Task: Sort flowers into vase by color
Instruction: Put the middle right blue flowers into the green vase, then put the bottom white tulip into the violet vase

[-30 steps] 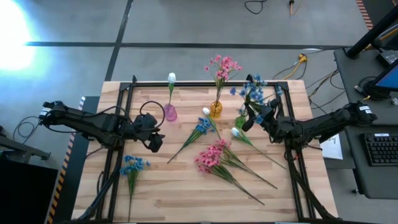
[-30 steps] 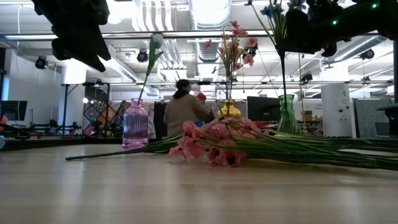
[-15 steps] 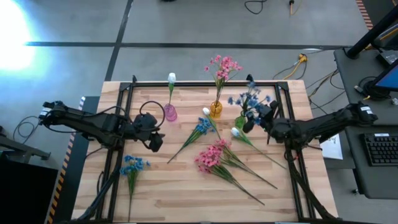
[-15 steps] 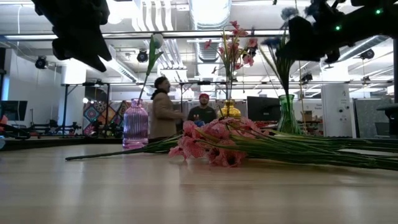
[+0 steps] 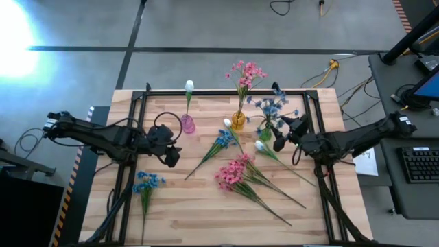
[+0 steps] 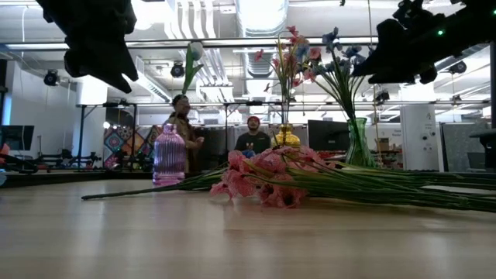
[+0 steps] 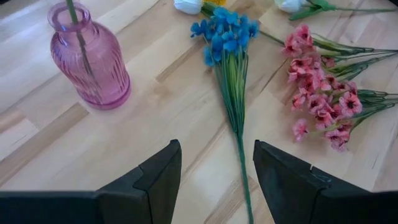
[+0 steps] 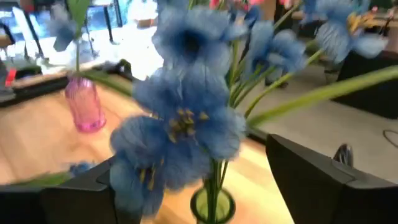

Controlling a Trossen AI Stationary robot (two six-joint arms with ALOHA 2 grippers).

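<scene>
A blue flower [image 5: 271, 110] stands with its stem in the green vase [image 5: 265, 134]. My right gripper [image 5: 281, 134] is open just right of that vase. Its fingers stand on either side of the blossoms [image 8: 186, 124] without touching them. A pink vase [image 5: 186, 124] holds a white bud, and a yellow vase [image 5: 238, 121] holds a pink flower. My left gripper [image 5: 169, 155] hovers open above the table, near the pink vase [image 7: 90, 62]. Another blue flower [image 7: 227, 37] lies on the wood below it.
Loose on the table lie a pink bunch [image 5: 236, 173], two white buds [image 5: 259, 145], a blue flower [image 5: 220, 142] at the middle and another blue one [image 5: 146, 182] near the front left. A black frame [image 5: 130, 171] runs round the board. People stand in the room beyond.
My right gripper has opened and let go of the blue flower, and moved down a little beside the vase. The flower has sunk lower into the green vase, and its blossoms now lean toward the yellow vase.
</scene>
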